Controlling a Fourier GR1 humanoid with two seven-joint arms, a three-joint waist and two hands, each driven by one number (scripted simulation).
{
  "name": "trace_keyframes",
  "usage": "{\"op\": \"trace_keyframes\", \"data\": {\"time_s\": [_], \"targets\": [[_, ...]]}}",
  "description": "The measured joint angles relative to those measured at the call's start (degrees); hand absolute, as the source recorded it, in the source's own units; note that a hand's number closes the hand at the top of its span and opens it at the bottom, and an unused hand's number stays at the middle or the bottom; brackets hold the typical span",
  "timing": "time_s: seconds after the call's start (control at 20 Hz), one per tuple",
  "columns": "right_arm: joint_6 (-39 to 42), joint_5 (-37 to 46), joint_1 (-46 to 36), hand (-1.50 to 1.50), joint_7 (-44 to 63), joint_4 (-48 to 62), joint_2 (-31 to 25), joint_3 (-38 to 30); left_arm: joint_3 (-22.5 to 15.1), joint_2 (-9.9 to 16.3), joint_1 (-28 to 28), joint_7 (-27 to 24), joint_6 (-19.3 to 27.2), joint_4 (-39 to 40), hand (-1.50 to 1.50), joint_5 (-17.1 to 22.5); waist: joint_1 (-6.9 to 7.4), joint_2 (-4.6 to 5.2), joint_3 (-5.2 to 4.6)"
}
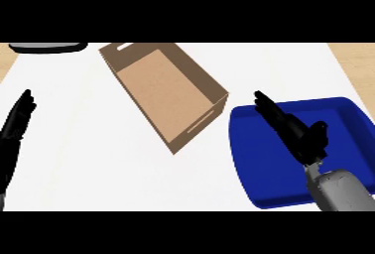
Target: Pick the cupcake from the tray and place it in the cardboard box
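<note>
Right hand [296, 131] hovers over the blue tray [253, 173], fingers straight and apart, holding nothing; the cupcake is not visible, perhaps hidden beneath it. Judging by this, the pick is in hand: next, lower and curl around the cupcake, then carry it left to the cardboard box [157, 89]. Left hand [18, 116] rests open at the left edge.

The right hand [296, 133] is matte black all over, with long, slim, tapering fingers and a shorter, blunter thumb set off to one side. Behind it a narrow grey wrist widens into a light grey forearm [338, 191], rounded and smooth, with a faint mottled sheen. The left hand [18, 119] is the same plain black, slender and pointed. No cables, screws or markings can be made out.
</note>
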Motion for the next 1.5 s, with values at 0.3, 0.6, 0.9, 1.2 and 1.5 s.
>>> {"op": "trace_keyframes", "data": {"time_s": [0.3, 0.6, 0.9, 1.2, 1.5], "targets": [[-15.1, 2.4, -2.9, -1.50, -4.7, -0.9, -2.8, -15.5, -0.6, -2.7, 1.0, 3.7, 1.2, 2.4, 0.00, 0.7, -0.39, -0.04, 0.59], [-37.2, 11.7, 1.1, -1.50, -2.9, 6.3, -5.2, -26.1, -1.8, -5.7, 3.1, 6.1, 1.8, 4.1, 0.00, 2.2, -1.34, 0.56, 0.48], [-49.4, 17.9, 8.4, -1.50, -3.8, 2.1, -2.3, -27.8, -4.9, -9.1, 0.7, 8.9, 2.5, 5.2, 0.00, 0.1, 0.69, 0.28, 0.65], [-43.6, 26.4, 16.4, -1.50, 10.6, -1.1, -11.8, -21.6, -5.3, -9.8, 0.1, 10.3, 2.7, 4.9, 0.00, -0.6, 1.46, 0.14, 0.47], [-28.2, 27.0, 19.4, -1.50, 27.8, -6.6, -21.2, -15.3, -5.9, -10.7, -1.2, 10.9, 2.9, 5.6, 0.00, -1.5, 2.02, 0.24, 0.37]]}}
